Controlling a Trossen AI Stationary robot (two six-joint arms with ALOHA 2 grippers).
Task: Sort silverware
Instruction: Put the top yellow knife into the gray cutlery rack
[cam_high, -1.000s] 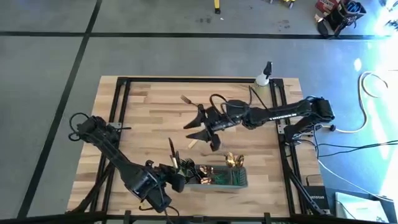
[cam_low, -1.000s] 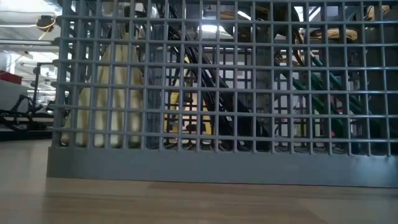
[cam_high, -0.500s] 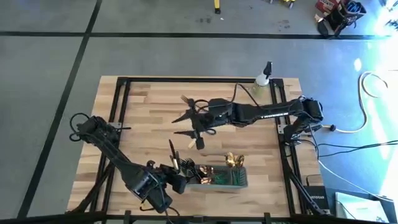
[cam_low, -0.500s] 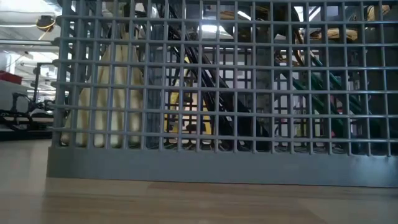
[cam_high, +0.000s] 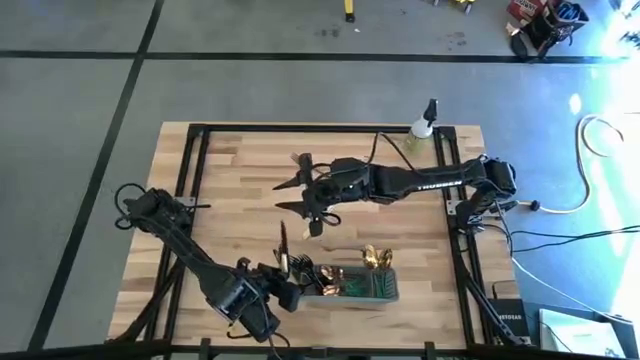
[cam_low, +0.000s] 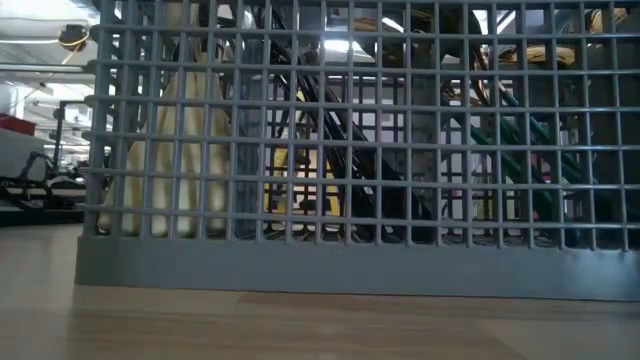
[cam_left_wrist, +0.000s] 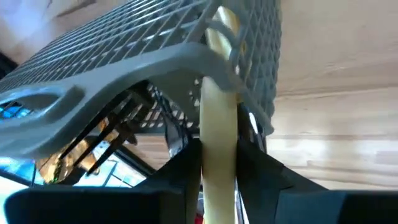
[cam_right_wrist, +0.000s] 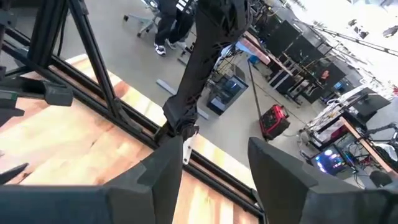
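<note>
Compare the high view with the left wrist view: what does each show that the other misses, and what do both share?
Only the high view shows the right claw, open over the table's middle, a loose fork and the spray bottle. Only the left wrist view shows the left claw shut on a cream-handled utensil at the caddy's rim. Both show the grey mesh caddy and the wooden table.

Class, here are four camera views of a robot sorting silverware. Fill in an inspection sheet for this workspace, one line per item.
Surface: pale wooden slat table inside a black frame.
Job's things: cream-handled utensil at the grey wire-mesh caddy; gold and dark pieces stand inside; one dark fork lies loose at the table's middle.
Clutter: small pale spray bottle at the far right corner.
Grippers: left pincer shut on the cream-handled utensil; right pincer open above the table's middle.
Cables: pale and black cables on the floor to the right.
Surroundings: grey floor, desks, equipment.
</note>
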